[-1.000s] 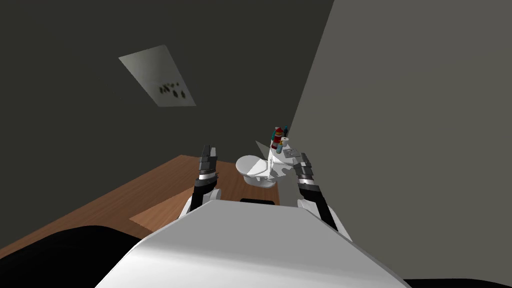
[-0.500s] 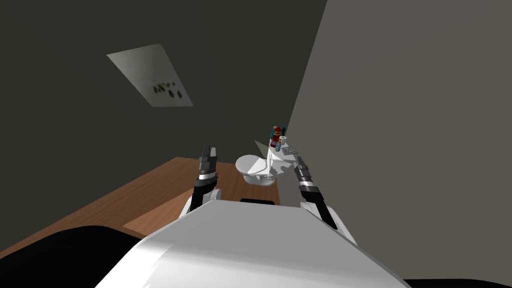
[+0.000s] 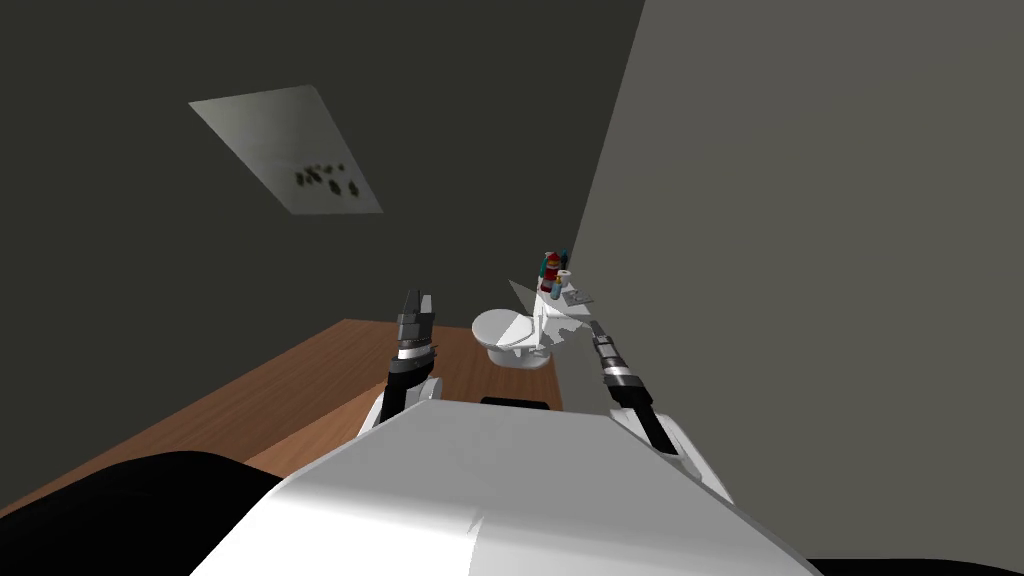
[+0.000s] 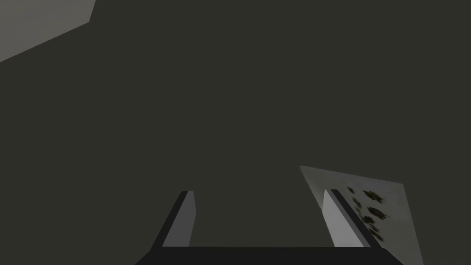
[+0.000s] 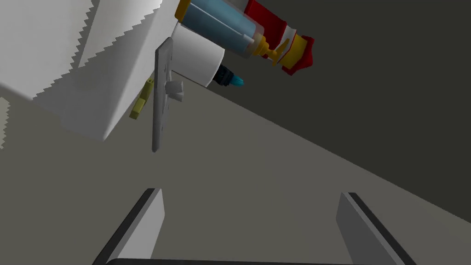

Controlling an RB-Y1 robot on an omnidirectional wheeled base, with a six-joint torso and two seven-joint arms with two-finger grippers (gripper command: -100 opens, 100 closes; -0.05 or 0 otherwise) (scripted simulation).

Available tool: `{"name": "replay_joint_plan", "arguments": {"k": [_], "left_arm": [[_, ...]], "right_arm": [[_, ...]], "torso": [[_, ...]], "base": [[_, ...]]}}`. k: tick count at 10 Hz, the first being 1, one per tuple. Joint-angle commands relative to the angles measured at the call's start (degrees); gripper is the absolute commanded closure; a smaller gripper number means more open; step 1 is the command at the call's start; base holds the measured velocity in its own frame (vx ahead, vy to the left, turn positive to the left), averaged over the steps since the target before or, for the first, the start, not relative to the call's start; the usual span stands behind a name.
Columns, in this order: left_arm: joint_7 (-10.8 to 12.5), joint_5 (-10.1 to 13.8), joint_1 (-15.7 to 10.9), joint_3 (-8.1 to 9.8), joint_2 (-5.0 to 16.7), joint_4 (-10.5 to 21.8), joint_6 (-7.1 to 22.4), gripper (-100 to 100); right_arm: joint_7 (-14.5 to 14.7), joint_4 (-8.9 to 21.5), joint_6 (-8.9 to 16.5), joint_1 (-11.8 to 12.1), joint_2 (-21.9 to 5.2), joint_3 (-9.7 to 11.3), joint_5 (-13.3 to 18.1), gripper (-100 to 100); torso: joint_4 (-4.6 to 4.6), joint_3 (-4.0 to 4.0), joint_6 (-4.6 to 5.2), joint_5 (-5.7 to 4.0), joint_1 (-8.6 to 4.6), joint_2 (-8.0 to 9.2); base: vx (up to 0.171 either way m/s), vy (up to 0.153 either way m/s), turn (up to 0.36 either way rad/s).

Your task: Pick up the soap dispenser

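While the pale blue, clear soap dispenser with a yellow pump (image 5: 225,27) stands on the white toilet tank (image 5: 69,55), it lies ahead of the right tool (image 5: 250,193), the nearer one, whose fingers stand apart and empty. The bottle's long axis runs almost from finger to finger, so a wrist roll seems needed. The left tool (image 4: 257,191), also apart, hangs well aside. One dispenser, one red bottle (image 5: 276,32), one white roll (image 5: 198,57), one flat grey plate (image 5: 161,92).
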Motion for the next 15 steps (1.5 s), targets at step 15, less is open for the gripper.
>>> {"name": "replay_joint_plan", "arguments": {"k": [15], "left_arm": [[0.0,0.0,0.02,0.0,0.01,0.0,0.0,0]], "right_arm": [[21.39,14.3,0.4,-7.79,-6.58,-10.55,19.33,-100]], "torso": [[-0.14,-0.38,-0.04,0.0,-0.07,-0.67]], "base": [[0.055,0.088,0.002]]}}
